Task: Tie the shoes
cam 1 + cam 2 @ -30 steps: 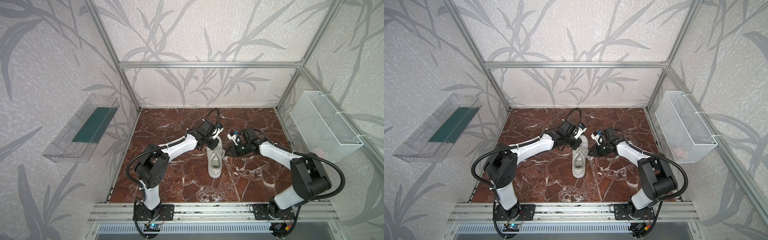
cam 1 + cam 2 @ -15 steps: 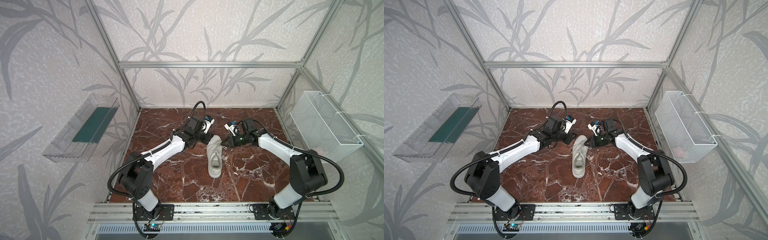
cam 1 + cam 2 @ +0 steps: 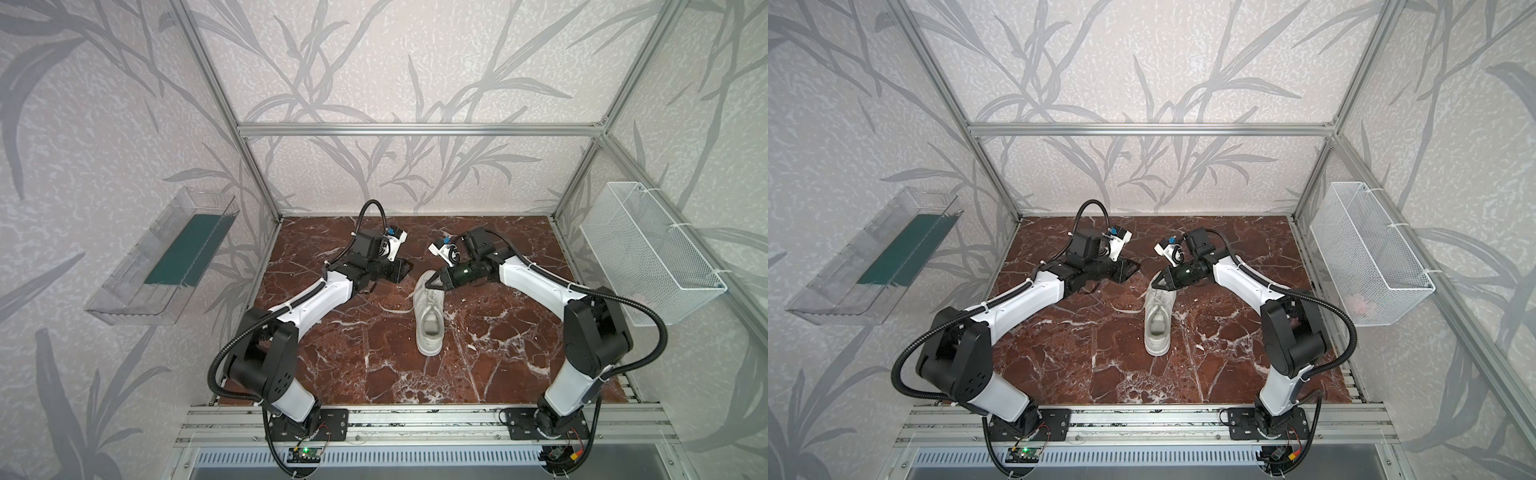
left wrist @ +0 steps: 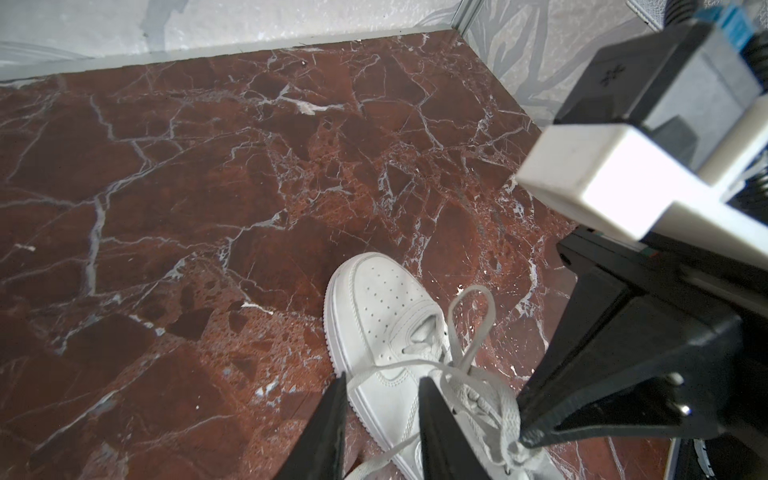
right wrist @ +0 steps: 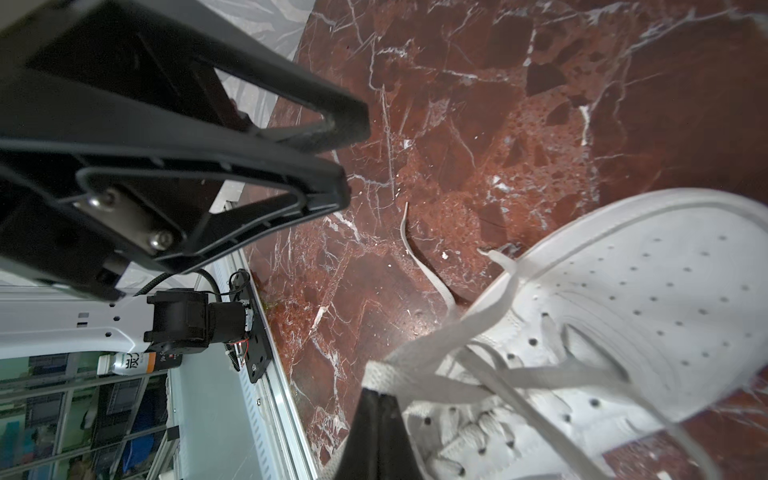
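A white sneaker lies on the marble floor, its toe toward the back wall, in both top views. My right gripper hangs over its toe end, shut on a bunch of off-white lace; a loop of lace stands up beside it. My left gripper sits just left of the toe, open, fingers apart with nothing pinched. One loose lace end trails on the floor left of the shoe.
A clear plastic tray hangs on the left wall and a white wire basket on the right wall. Aluminium posts frame the back corners. A metal rail runs along the front edge.
My left gripper has pulled back leftward off the shoe and its jaws have parted. My right gripper, still shut on the lace, has shifted left over the toe.
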Motion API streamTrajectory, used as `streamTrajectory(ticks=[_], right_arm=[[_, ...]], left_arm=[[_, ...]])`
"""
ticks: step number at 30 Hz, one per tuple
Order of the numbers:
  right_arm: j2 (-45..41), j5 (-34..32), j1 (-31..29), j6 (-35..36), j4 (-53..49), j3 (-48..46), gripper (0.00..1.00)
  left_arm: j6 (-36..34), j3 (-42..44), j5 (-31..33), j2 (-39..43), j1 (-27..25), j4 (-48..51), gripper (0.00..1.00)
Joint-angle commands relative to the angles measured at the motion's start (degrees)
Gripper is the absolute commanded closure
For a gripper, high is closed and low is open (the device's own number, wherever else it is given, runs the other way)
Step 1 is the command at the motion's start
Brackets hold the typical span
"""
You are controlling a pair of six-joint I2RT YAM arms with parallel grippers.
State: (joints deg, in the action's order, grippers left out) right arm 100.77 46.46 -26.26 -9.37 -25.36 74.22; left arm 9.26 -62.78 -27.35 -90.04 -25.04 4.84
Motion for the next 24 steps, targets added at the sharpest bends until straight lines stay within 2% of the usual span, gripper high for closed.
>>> streamTrajectory(ticks=[1, 5, 13, 24], right_arm=[[1.04, 1.78, -0.63, 0.16, -1.53, -0.15, 1.00], [0.48, 1.32, -1.32, 1.10, -0.33, -3.53, 1.00], [-2.57, -1.02, -1.49, 1.28, -0.48, -7.42, 1.00], [-4.33, -3.40, -1.51, 1.49, -0.96, -11.70, 1.00]], left_arm=[[1.42, 0.91, -3.53, 2.05, 0.13, -1.88, 0.67], [2.83, -0.36, -6.89, -0.18, 0.52, -1.90, 0.65], [5.36, -2.78, -8.67, -3.49, 1.15, 0.08, 0.64], [11.72, 1.60, -6.94, -4.31, 0.24, -5.59, 0.61]])
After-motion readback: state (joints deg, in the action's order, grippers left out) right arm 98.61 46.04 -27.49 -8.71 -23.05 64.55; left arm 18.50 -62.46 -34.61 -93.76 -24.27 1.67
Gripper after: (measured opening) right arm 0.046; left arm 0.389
